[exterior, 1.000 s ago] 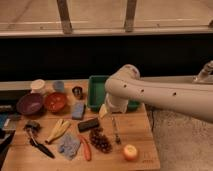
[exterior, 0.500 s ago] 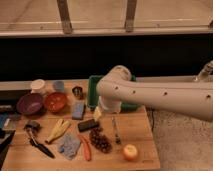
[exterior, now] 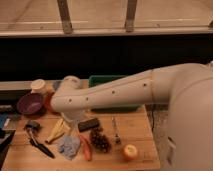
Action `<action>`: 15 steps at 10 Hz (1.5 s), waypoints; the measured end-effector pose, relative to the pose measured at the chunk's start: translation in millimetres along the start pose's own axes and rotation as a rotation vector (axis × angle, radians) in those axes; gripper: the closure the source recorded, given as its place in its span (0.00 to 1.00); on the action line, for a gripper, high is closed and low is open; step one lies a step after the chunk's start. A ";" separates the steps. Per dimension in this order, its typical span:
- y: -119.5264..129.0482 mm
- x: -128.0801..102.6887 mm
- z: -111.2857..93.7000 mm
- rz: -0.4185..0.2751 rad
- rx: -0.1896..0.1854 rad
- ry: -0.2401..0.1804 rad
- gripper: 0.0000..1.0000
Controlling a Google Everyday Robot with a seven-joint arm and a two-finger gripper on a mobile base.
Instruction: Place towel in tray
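The towel [exterior: 69,146] is a crumpled blue-grey cloth lying on the wooden table [exterior: 142,130] at front left. The green tray [exterior: 106,80] stands at the table's back right, mostly hidden behind my white arm. My arm stretches from the right across the tray to the left. The gripper [exterior: 75,119] hangs at its end, above and just behind the towel, between the banana and the black block.
A purple bowl [exterior: 29,104], a white cup [exterior: 37,86] and a partly hidden orange bowl [exterior: 48,101] stand at back left. A banana [exterior: 56,131], a black block [exterior: 89,124], a carrot [exterior: 86,148], dark grapes [exterior: 100,141], a fork [exterior: 116,131], an orange fruit [exterior: 130,151] and a black tool [exterior: 39,144] lie around the towel.
My arm has swung left across the table, and its end now sits between the banana and the black block and closer to the towel. The towel has not moved.
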 end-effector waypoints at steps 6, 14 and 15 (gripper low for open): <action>19.6 -5.6 11.8 -0.066 -0.015 0.038 0.34; 49.1 -36.0 91.5 -0.199 -0.168 0.113 0.34; 53.9 -36.1 93.2 -0.207 -0.177 0.109 0.34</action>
